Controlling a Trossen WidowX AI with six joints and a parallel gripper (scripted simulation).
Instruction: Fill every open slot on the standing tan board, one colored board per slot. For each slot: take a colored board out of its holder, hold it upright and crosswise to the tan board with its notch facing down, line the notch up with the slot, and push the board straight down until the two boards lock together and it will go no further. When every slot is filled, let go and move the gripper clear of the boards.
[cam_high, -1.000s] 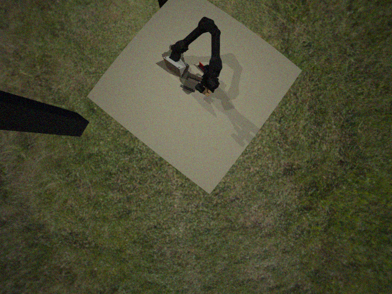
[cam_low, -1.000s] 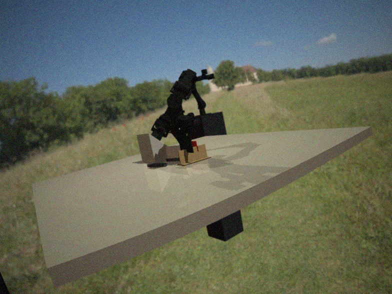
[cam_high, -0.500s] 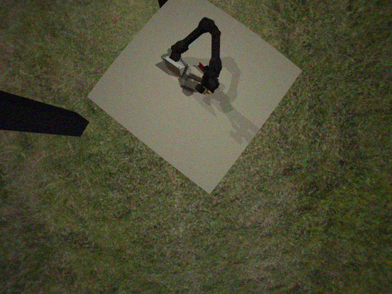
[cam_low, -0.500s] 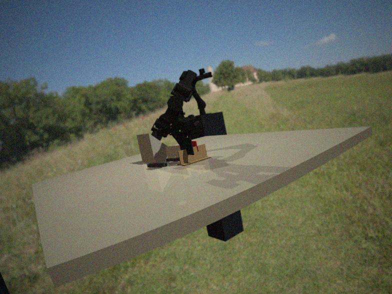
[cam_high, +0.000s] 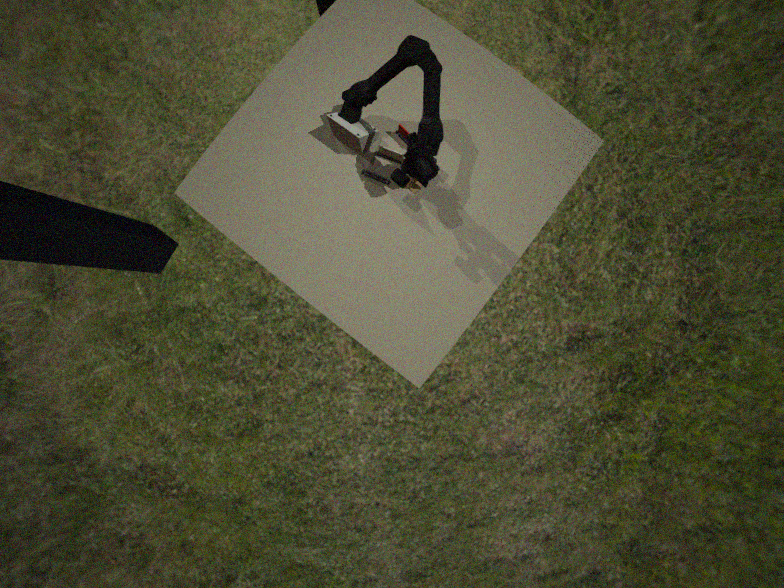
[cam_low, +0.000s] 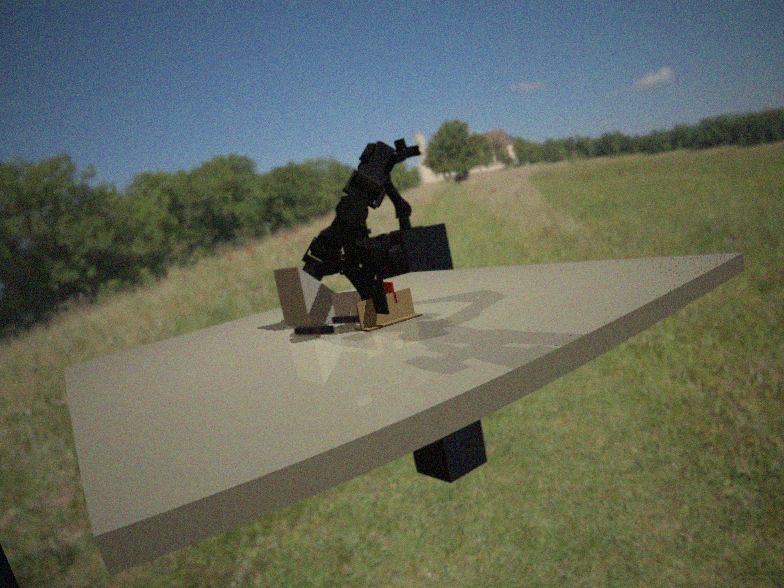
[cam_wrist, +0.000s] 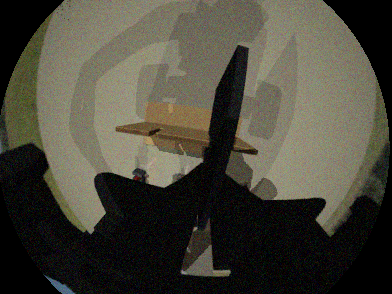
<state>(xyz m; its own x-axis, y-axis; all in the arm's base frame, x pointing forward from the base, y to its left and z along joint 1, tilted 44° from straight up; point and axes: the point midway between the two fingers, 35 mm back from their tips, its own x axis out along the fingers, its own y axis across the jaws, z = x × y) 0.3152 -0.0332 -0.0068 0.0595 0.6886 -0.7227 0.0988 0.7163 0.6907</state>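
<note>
Gripping something we cannot identify, our narrow-set gripper (cam_high: 417, 169) (cam_low: 383, 310) (cam_wrist: 206, 167) hangs beside tan board (cam_high: 414, 184) (cam_low: 403, 305) (cam_wrist: 182, 117); we see red board (cam_high: 403, 131) (cam_low: 388, 287) (cam_wrist: 137, 178) nearby, holder unclear.

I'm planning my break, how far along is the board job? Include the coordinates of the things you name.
Done: no filled slot confirmable on the upright tan board (cam_high: 414, 184) (cam_low: 402, 305) (cam_wrist: 180, 119). In hand: black jaws shut on a mostly hidden piece. Left: probably seating that, then the small red board (cam_high: 402, 131) (cam_low: 388, 287) (cam_wrist: 136, 178), standing apart.
</note>
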